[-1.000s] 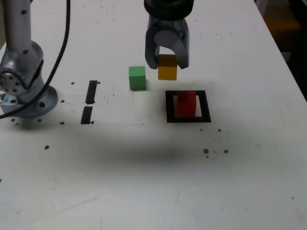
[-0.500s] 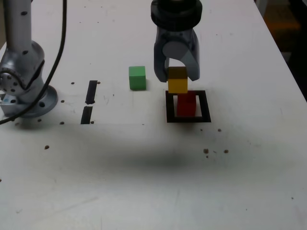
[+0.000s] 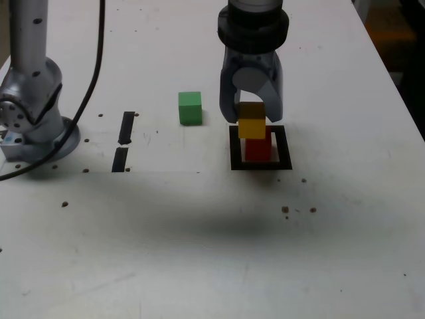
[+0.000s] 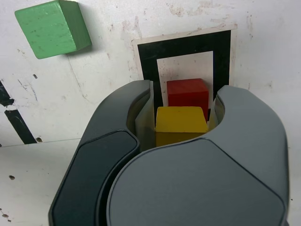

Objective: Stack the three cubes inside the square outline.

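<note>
Exterior view, left to right. At the far left edge stands the arm's grey base (image 3: 33,113), with a black cable (image 3: 86,86) hanging beside it. Just right of the base lie two short black strips (image 3: 123,139) end to end on the white bench (image 3: 199,252). Further right sits the green cube (image 3: 190,107), alone, with bare bench on every side; it is well apart from the strips and near, but not touching, the hand. Right of it the hand (image 3: 252,119) points down, its jaws pressed onto the two sides of the yellow cube (image 3: 252,126). The yellow cube is directly over the red cube (image 3: 257,150); whether the two touch cannot be told. The red cube rests within the white centre of the square outline (image 3: 260,147), toward its near side. Right of the outline the bench is open up to its right edge (image 3: 398,100); the whole near half of the bench is likewise open, marked only by small dark specks.

Wrist view: the yellow cube (image 4: 181,123) sits between the jaws, the red cube (image 4: 187,92) just beyond it inside the outline (image 4: 186,47), and the green cube (image 4: 52,27) lies apart.
</note>
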Available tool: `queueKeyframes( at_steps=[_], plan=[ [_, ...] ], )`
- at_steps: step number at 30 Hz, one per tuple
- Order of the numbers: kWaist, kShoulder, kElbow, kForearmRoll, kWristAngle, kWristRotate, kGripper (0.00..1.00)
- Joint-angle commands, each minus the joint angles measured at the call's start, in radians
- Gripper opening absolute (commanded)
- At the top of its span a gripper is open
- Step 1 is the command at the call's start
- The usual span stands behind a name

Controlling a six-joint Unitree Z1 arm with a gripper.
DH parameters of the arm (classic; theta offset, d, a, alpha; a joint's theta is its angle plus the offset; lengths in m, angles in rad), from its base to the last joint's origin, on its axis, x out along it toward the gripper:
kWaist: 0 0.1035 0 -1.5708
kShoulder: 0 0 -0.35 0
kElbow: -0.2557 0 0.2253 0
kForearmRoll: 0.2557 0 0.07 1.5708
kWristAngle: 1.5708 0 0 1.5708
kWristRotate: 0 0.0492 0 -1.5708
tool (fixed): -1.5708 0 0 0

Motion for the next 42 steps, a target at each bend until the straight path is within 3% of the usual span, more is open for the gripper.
queueKeyframes(
  at_steps=[1,6,17,30,35,42],
  plan=[
    [0.001,0.005,-0.001,-0.006,0.000,-0.002,0.25],
    [0.001,0.011,0.003,-0.015,0.002,0.002,0.30],
    [0.001,0.014,0.012,-0.016,-0.006,0.005,0.57],
    [0.001,0.009,0.005,-0.019,-0.001,0.015,0.69],
    [0.001,-0.034,0.004,0.011,0.053,0.012,0.77],
    [0.004,-0.098,0.022,0.090,0.134,-0.011,0.78]
  ],
)
